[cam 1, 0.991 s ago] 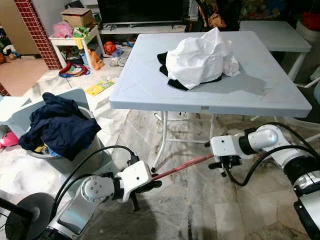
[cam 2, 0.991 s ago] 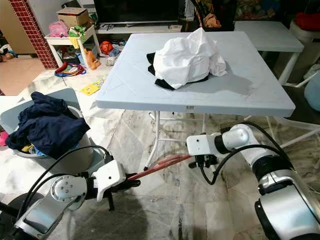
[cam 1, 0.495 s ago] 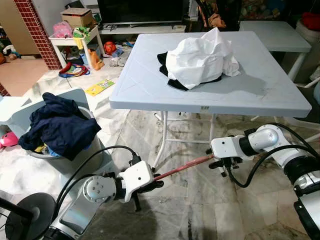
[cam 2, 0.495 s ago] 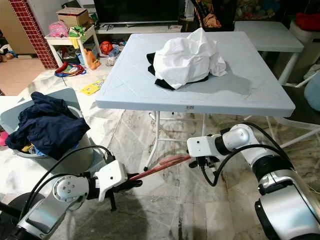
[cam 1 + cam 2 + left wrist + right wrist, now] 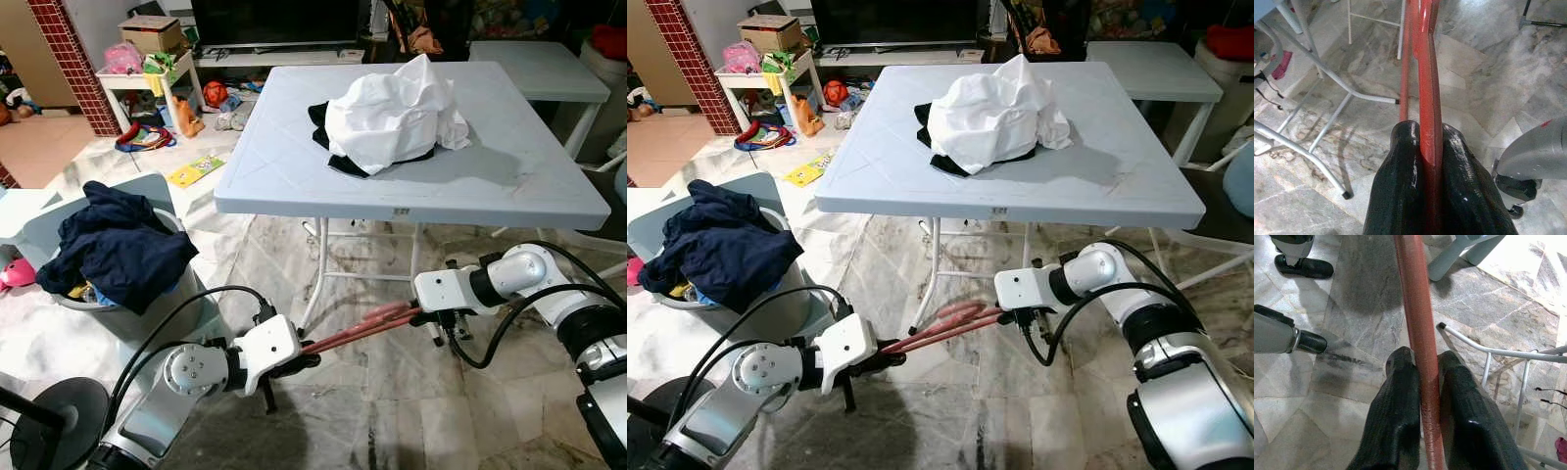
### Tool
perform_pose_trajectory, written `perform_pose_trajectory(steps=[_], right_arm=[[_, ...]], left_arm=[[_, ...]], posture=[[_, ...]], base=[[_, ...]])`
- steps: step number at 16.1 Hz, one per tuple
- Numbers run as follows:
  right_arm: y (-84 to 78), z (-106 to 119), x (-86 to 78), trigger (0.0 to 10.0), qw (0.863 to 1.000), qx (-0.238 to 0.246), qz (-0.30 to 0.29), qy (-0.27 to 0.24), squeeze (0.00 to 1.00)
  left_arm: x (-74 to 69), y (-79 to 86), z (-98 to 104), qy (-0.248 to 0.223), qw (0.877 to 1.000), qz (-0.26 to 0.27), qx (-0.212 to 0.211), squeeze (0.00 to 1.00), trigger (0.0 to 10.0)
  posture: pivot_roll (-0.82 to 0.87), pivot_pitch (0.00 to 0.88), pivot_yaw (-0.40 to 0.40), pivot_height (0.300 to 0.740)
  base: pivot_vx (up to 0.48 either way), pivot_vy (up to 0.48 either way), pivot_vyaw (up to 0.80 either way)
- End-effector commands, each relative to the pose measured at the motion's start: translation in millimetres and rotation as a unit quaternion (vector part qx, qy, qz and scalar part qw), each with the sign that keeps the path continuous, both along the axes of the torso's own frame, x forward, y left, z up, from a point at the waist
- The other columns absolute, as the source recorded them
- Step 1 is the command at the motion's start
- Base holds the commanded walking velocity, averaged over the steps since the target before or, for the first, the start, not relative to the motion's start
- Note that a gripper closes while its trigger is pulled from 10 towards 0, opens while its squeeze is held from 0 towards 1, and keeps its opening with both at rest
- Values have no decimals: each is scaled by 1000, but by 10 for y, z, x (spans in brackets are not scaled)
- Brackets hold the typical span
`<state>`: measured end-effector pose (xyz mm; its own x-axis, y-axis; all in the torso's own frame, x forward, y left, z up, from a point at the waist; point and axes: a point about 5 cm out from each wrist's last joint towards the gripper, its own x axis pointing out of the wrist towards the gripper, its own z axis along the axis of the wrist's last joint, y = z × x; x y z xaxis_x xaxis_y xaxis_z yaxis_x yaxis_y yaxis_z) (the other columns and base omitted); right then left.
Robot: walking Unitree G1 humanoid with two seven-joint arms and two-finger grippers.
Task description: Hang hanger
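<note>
Down low over the marble floor (image 5: 392, 392), a red hanger (image 5: 358, 327) spans between both grippers, just in front of the bench (image 5: 294, 186). Its near-left end is pinched in the jaws of the left gripper (image 5: 1429, 147), and its far-right end in the jaws of the right gripper (image 5: 1424, 377). White and black clothes (image 5: 392, 117) lie heaped on the bench, and a basket (image 5: 147, 313) of dark laundry stands at the left.

No readable text, a small label on the table (image 5: 402, 211) edge too tiny to read, print on a cardboard box (image 5: 149, 32) illegible
</note>
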<state>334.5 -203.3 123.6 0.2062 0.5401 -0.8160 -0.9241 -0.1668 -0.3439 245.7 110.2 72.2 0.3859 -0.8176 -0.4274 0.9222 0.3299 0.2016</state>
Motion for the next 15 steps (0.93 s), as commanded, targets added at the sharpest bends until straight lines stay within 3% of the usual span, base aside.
perform_pose_trajectory(steps=[1,5,6,7,12,15], right_arm=[[1,31,15,0,1000,8,-4,-4,0],[5,34,21,0,1000,10,-6,-7,0],[7,35,25,0,1000,10,-7,-11,0],[8,36,29,0,1000,10,-8,-13,0],[-46,12,96,0,997,-26,-38,-66,0],[-155,-61,111,0,991,-48,-84,-95,0]], left_arm=[[23,-6,14,-11,1000,-3,5,0,10000],[33,6,-1,-13,1000,4,6,0,10000],[55,21,-5,-15,1000,18,2,698,10000],[70,31,-13,-2,999,31,-9,1000,10000],[175,30,199,-69,992,89,-50,1000,10000],[199,101,360,-103,971,178,-122,1000,10000]], posture=[[-95,0,32,740],[-94,0,32,740],[-94,0,31,740],[-95,0,32,740],[-93,0,32,740],[-94,0,27,740]], base=[[0,0,0],[0,0,0],[0,0,0],[0,0,0],[0,0,0],[0,0,0]])
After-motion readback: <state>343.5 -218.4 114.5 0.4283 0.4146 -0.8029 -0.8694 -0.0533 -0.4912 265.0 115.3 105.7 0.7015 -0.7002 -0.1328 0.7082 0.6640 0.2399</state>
